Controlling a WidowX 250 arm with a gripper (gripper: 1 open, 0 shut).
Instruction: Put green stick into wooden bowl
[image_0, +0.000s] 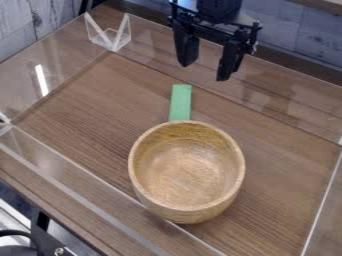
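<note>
Starting nearest the camera, the wooden bowl sits empty on the bench; just behind its far rim, touching or almost so, the green stick lies flat, its long side running away from the camera; farther back the hand hangs above the bench, pointing down, fingers spread and holding nothing. Doing the pickup well likely means coming down over the stick's far half, clear of the rim; closing across its narrow width; lifting straight before carrying it over the bowl.
</note>
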